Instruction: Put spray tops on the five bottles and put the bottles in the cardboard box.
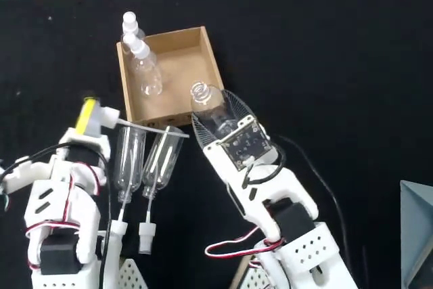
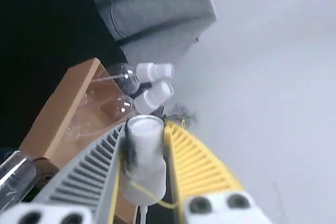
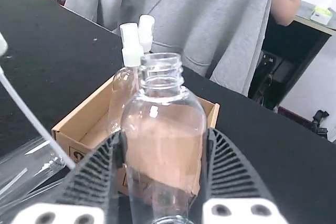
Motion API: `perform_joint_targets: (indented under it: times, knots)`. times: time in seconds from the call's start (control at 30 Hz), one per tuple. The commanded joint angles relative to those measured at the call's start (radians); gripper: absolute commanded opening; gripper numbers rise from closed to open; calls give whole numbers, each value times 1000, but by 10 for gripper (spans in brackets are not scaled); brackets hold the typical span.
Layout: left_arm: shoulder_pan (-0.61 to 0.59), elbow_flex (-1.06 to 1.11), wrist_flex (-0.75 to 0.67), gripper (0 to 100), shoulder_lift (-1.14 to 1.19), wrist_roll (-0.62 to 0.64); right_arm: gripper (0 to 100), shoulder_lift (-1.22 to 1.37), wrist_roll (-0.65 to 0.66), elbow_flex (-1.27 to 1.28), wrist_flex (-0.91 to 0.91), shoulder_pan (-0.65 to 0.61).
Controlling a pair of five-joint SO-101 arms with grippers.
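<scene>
While two capped bottles point(image 1: 143, 65) sit in the far-left corner of the cardboard box point(image 1: 183, 76), we watch the right gripper point(image 1: 218, 114) pinch an open bottle point(image 1: 205, 97) at its near-right edge and the left gripper point(image 1: 91, 116) clamp a spray top point(image 1: 109, 117) off to the left, with two uncapped bottles point(image 1: 128, 157) lying nearer, tops yet to go on.

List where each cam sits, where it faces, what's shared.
High view: fixed above, looking down on black table and both white arms.
Left wrist view: along left tool clamping a white spray top, toward brown cardboard box.
Right wrist view: along right tool gripping clear uncapped bottle, toward box.
Shared by both wrists: two capped bottles inside.
</scene>
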Motion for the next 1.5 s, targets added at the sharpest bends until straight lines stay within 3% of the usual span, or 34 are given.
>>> perform_joint_targets:
  times: [0.0,0.17,0.43,0.73,1.47]
  knots:
    - [-50,-44,-29,28,-9,32,92,-21,11,-8,-31,-17]
    - [-53,-64,-28,28,-11,34,92,-21,18,-7,-31,-17]
    - [-54,-102,-29,28,-11,35,92,-22,140,67,-97,-95]
    - [-183,-114,-81,28,-11,103,92,-21,144,79,-107,-100]
    - [-177,-188,-77,29,-12,104,92,-30,215,96,-109,-100]
